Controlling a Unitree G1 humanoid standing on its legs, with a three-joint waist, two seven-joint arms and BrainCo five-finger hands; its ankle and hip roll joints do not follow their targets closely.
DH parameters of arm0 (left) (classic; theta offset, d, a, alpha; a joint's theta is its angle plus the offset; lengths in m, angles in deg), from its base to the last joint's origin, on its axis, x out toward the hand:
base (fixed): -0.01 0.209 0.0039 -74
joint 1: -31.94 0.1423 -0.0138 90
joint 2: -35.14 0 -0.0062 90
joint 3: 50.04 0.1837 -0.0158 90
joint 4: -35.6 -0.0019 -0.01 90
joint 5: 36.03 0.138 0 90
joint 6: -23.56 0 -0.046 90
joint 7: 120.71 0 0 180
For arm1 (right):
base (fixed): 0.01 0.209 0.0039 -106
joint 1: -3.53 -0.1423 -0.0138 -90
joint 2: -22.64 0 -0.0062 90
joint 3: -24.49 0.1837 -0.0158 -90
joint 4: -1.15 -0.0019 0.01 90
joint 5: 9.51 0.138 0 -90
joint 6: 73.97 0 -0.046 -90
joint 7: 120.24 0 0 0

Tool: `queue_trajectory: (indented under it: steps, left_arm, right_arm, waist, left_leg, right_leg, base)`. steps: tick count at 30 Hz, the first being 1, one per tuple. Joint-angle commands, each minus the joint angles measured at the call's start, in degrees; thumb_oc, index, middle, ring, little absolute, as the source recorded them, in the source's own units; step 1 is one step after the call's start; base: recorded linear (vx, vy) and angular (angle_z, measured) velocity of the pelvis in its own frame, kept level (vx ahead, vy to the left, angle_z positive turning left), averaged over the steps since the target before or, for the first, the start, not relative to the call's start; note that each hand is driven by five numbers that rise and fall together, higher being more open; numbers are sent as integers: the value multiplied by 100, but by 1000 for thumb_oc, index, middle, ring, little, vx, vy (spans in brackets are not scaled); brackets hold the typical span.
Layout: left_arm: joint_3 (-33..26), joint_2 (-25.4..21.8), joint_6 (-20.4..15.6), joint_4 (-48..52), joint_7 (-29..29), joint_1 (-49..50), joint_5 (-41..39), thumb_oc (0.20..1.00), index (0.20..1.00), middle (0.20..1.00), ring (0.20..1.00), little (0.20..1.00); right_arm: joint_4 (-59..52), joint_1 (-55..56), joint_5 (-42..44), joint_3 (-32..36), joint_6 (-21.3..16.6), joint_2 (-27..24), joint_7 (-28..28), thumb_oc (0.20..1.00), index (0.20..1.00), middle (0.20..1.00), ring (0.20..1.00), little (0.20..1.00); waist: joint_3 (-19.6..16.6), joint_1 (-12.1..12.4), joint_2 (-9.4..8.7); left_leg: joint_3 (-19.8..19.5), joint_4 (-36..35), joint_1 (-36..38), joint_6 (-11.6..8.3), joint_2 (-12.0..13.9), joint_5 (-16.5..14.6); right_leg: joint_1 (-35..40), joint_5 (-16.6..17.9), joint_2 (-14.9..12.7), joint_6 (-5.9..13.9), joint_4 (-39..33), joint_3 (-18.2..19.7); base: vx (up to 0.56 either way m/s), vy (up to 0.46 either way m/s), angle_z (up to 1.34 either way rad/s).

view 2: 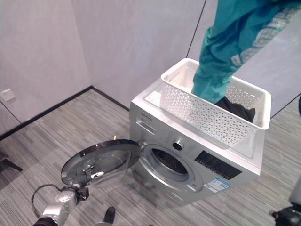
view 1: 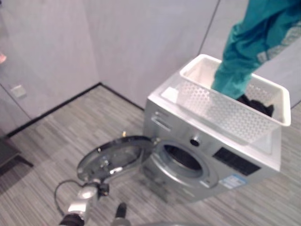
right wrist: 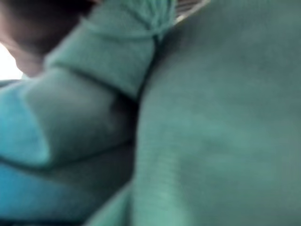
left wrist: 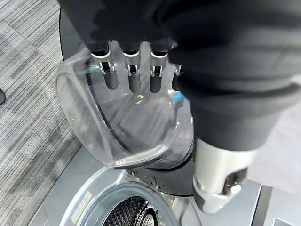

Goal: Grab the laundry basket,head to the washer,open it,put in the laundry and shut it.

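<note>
A silver washer point(view 1: 235, 165) stands with its round door point(view 1: 115, 157) swung wide open, baring the drum opening point(view 1: 183, 157). On its top sits a white perforated laundry basket point(view 1: 221, 110) with dark clothes point(view 1: 258, 106) in its far end. A teal garment point(view 1: 249, 47) hangs from above the view's top edge, its lower end still inside the basket. The same teal cloth point(right wrist: 211, 132) presses close against my right hand point(right wrist: 33, 19) in the right wrist view. My left hand point(left wrist: 134, 70) is at the door's glass bowl point(left wrist: 117, 127), its fingers point(left wrist: 157, 77) straight.
The washer stands near a corner of pale walls with a black baseboard. A wall socket point(view 1: 18, 91) sits low on the left wall, and a dark piece of furniture point(view 1: 7, 153) stands at the left edge. Striped grey floor lies in front of the washer.
</note>
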Motion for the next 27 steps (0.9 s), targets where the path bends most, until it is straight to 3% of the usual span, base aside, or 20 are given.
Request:
queue_trajectory:
  steps: [1,10,16,19,27]
  left_arm:
    - [197,-338,-348,181,-76,-256,22,1000,1000,1000,1000,1000]
    - [143,-902,-448,1682,138,-40,419,1000,1000,1000,1000,1000]
    - [-261,-1584,-482,3234,402,425,757,1000,1000,1000,1000,1000]
    - [-437,-1826,-477,3922,574,578,851,1000,1000,1000,1000,1000]
    - [-622,-1949,-505,4557,635,550,823,1000,1000,1000,1000,1000]
  right_arm:
    - [438,-1286,188,-607,78,-265,-265,200,200,200,200,200]
    - [700,-1489,258,-994,-81,-295,-274,200,200,200,200,200]
    - [896,-1462,163,-994,-173,-294,-268,200,200,200,200,200]
    - [933,-1447,180,-994,-233,-249,-252,200,200,200,200,200]
    - [870,-1508,178,-994,-253,-126,-269,200,200,200,200,200]
  waist:
    - [-232,142,-177]
    - [-270,194,-196]
    - [-356,89,-328]
    - [-389,92,-308]
    - [-440,41,-306]
  left_leg:
    - [172,151,440,-69,559,-819]
    - [153,171,452,-69,558,-851]
    - [145,203,425,-66,549,-874]
    - [165,190,436,-69,536,-876]
    - [214,145,437,-73,512,-849]
  right_leg:
    - [-12,-338,-651,556,358,-170]
    - [38,-312,-665,580,316,-199]
    - [35,-258,-691,620,257,-219]
    - [38,-198,-718,647,210,-221]
    - [11,-135,-756,679,167,-221]
  base:
    - [0,0,0]
    - [-3,1,0]
    - [-35,11,1]
    - [-42,16,-1]
    - [-27,15,-1]
